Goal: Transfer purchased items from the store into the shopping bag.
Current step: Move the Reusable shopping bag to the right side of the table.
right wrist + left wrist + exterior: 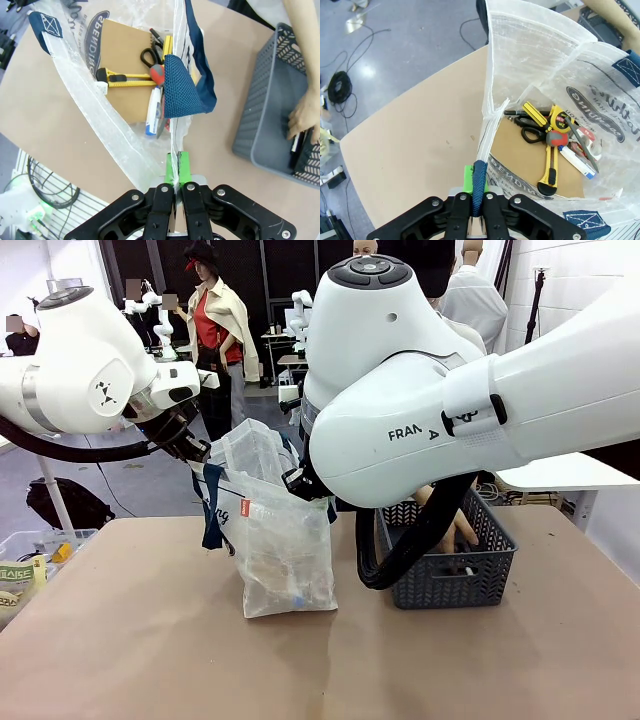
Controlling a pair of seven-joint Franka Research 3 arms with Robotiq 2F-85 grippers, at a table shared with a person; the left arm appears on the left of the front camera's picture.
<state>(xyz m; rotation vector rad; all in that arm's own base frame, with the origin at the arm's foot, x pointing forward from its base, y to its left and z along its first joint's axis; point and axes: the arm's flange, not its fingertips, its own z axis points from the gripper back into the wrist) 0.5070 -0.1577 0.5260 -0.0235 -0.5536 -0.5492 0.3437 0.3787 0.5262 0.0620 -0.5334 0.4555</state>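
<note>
My left gripper [478,201] clenched on strap [479,182] of bag [285,550], right gripper [177,172] pinching its rim, right arm [450,390] hiding half the basket [455,585], person's hand [303,116] inside

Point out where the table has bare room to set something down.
Bare: the table in front of the shopping bag and basket, and left of the bag. Crowded: between bag and basket, where the right arm's cable hangs; a hand is in the basket.

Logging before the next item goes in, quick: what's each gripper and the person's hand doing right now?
Left gripper: shut on the strap of the shopping bag.
Right gripper: shut on the bag's rim.
Person's hand: inside the basket; grip unclear.
</note>
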